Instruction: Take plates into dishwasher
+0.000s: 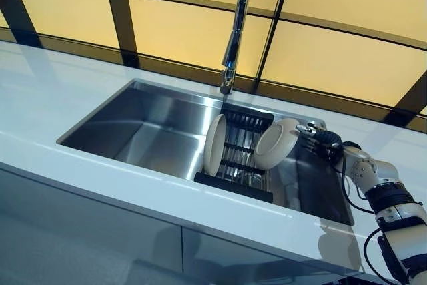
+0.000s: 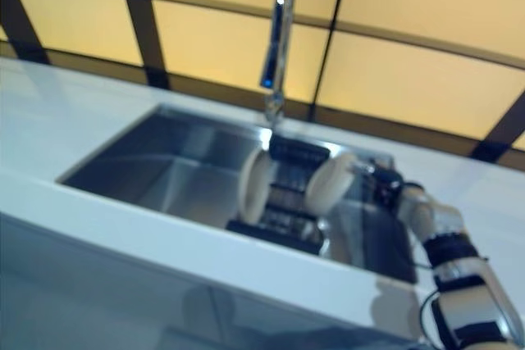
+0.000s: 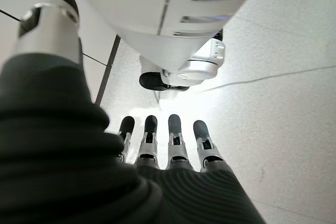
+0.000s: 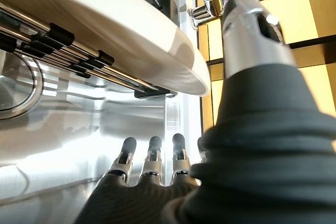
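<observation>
I'm reaching my right hand (image 1: pixel 319 135) into the sink (image 1: pixel 143 128), fingers straight and relaxed, right beside the nearer of two plates (image 1: pixel 276 143) standing in the black rack (image 1: pixel 235 165). The other plate (image 1: pixel 214 145) is standing further along. Looks like I'm still on the pickup, so next I'm needing to curl round that rim. Left hand (image 3: pixel 168 145) is hanging open, holding nothing.

Sink (image 1: pixel 140 128) is showing brushed steel; faucet (image 1: pixel 235 31) is gleaming polished chrome. Plates (image 1: pixel 215 145) are looking glossy cream ceramic. Countertop (image 1: pixel 47 91) is appearing smooth, matt white.
</observation>
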### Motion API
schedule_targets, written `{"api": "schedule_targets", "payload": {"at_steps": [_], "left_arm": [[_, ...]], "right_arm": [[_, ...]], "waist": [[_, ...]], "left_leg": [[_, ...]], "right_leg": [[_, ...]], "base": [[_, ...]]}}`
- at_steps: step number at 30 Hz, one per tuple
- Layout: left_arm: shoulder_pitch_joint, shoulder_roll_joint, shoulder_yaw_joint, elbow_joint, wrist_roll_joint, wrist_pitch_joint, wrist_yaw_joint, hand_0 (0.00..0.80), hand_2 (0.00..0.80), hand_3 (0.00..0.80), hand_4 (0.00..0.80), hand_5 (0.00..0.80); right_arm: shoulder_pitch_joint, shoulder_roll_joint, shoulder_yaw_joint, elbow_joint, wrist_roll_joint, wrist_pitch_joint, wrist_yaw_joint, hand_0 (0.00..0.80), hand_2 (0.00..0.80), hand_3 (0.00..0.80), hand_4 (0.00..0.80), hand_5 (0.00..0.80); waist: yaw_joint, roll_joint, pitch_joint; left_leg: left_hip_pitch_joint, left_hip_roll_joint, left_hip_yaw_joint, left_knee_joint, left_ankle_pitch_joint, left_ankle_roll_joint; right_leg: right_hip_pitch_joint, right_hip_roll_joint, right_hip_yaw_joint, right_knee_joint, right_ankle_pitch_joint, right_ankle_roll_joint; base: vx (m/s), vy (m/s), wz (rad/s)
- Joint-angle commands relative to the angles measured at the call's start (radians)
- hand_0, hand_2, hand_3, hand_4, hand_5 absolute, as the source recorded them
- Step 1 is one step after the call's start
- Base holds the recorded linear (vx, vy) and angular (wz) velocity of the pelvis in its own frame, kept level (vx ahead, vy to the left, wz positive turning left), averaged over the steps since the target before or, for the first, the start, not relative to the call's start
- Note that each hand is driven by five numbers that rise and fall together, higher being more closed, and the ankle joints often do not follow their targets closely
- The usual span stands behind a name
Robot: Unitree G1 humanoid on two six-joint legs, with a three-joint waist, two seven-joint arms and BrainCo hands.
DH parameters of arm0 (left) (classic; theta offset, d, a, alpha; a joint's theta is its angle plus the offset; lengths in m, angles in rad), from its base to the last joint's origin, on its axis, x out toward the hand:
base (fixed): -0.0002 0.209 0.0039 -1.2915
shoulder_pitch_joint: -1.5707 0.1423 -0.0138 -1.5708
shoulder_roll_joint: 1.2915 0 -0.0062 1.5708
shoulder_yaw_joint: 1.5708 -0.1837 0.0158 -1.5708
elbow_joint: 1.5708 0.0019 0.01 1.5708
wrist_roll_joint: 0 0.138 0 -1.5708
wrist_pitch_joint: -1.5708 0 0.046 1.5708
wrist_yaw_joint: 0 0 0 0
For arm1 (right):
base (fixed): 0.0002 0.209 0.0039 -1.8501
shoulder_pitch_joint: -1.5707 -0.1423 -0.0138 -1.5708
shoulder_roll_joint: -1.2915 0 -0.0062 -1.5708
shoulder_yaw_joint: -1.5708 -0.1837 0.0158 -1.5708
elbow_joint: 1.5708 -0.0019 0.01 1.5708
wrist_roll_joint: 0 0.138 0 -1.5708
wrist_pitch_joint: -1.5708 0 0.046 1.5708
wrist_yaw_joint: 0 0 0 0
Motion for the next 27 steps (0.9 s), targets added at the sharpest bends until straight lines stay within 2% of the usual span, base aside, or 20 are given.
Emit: {"api": "schedule_targets", "payload": {"at_steps": [1,16,27], "left_arm": [[-0.021,0.019,-0.019,0.061,0.023,-0.014,-0.004,0.000,0.000,0.000,0.000,0.000],[-0.017,0.018,-0.011,0.070,0.021,-0.015,0.008,0.000,0.000,0.000,0.000,0.000],[-0.010,0.016,-0.010,0.069,0.023,-0.022,0.013,0.000,0.000,0.000,0.000,0.000]], "right_arm": [[-0.144,-0.062,0.004,0.007,0.035,-0.027,-0.007,0.000,0.000,0.000,0.000,0.000],[-0.170,-0.056,0.027,-0.009,0.053,0.000,-0.023,0.000,0.000,0.000,0.000,0.000],[-0.162,-0.032,0.044,-0.007,0.045,0.053,-0.003,0.000,0.000,0.000,0.000,0.000]], "waist": [[0.018,-0.012,-0.025],[0.015,-0.013,-0.031],[0.020,-0.015,-0.023]], "left_leg": [[0.051,-0.030,0.032,0.002,-0.078,0.023],[0.063,-0.027,0.043,0.002,-0.088,0.023],[0.064,-0.024,0.047,0.002,-0.091,0.021]], "right_leg": [[-0.062,-0.062,-0.015,0.033,0.098,0.119],[-0.056,-0.065,-0.016,0.036,0.090,0.120],[-0.051,-0.069,-0.025,0.035,0.085,0.120]], "base": [[0.000,0.000,0.00],[0.000,0.000,0.00],[0.003,0.000,0.00]]}}
